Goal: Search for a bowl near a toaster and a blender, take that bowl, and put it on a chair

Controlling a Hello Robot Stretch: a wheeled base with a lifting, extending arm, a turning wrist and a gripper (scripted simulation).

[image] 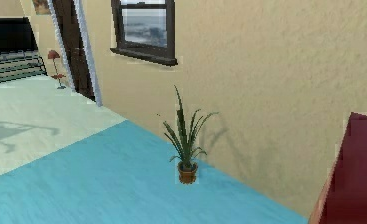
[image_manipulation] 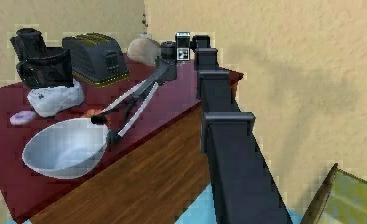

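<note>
A pale blue-white bowl (image_manipulation: pixel 61 148) sits on the dark red table (image_manipulation: pixel 141 125) in the arm side view, near the front edge. Behind it stand a grey toaster (image_manipulation: pixel 96 58) and a black blender (image_manipulation: pixel 39 58). The dark arm bar (image_manipulation: pixel 226 130) rises from the bottom edge to two white marker squares. From there the gripper (image_manipulation: pixel 104 132) reaches down-left, its thin fingers (image_manipulation: pixel 126 100) ending right by the bowl's rim. I cannot tell whether it touches the bowl or holds anything.
A white lumpy thing (image_manipulation: pixel 56 98) and a small pink thing (image_manipulation: pixel 23 118) lie beside the bowl. A wooden frame (image_manipulation: pixel 341 195) shows at the bottom right. Ahead: a potted plant (image: pixel 186 145) on a blue rug, a window (image: pixel 144 30), a doorway (image: pixel 76 45), dark red furniture (image: pixel 346 175).
</note>
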